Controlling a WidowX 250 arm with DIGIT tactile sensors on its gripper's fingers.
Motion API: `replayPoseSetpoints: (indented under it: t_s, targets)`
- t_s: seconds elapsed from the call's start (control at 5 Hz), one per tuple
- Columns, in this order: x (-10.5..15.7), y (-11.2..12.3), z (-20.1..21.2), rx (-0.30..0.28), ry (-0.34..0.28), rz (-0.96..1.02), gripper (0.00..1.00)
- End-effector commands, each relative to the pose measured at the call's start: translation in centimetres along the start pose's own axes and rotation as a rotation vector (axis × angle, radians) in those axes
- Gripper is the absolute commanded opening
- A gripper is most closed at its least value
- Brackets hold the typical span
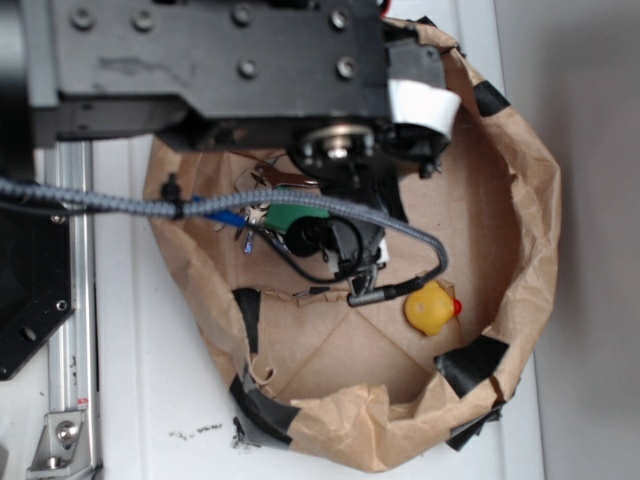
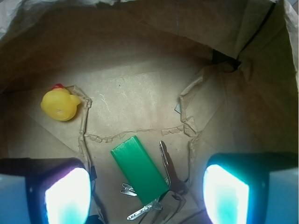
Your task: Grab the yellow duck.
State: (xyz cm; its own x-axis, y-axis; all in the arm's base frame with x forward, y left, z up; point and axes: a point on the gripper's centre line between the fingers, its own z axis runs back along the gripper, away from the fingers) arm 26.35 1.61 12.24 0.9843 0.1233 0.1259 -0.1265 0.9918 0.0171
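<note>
1. The yellow duck (image 2: 59, 105) sits at the left of my wrist view, a little above mid-height, on the floor of the brown paper bag (image 2: 140, 42) and close to its left wall; in the exterior view the yellow duck (image 1: 431, 307) lies right of centre, low in the bag, red beak pointing right
2. Nothing touches the duck. A raised crease of paper runs down just to its right, between it and the green block (image 2: 139, 166) at lower centre
3. Beside the block lie some keys (image 2: 163, 179) and a small metal clip (image 2: 125, 189), all well below and right of the duck
4. My gripper (image 2: 147, 191) is spread wide and empty: one pad glows at the lower left corner of the wrist view, the other at the lower right, with the block and keys in the gap between them
5. So I judge I am lined up over the wrong thing. To do this step well I should shift toward the upper left of the wrist view until the duck sits centred between my pads, then descend and close
6. The duck is round and likely slippery, so I would grip low across its body, and watch that my left pad clears the bag wall and the crease
7. In the exterior view my arm (image 1: 210, 60) reaches in from the top of the frame, wrist pointing down into the bag, left of the duck
</note>
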Motion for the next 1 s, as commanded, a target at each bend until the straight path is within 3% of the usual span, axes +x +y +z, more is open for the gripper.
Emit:
replayPoseSetpoints:
  t_s: [0.0, 0.2, 0.6, 0.8]
  targets:
    - [0.9, 0.0, 1.2, -0.002, -0.055, -0.002, 1.0]
    - [2.2, 0.2, -1.0, -0.117, -0.159, 0.192, 1.0]
    - [3.0, -2.6, -4.6, -0.099, -0.143, 0.259, 1.0]
    - [3.3, -3.9, -6.5, -0.076, -0.088, 0.194, 1.0]
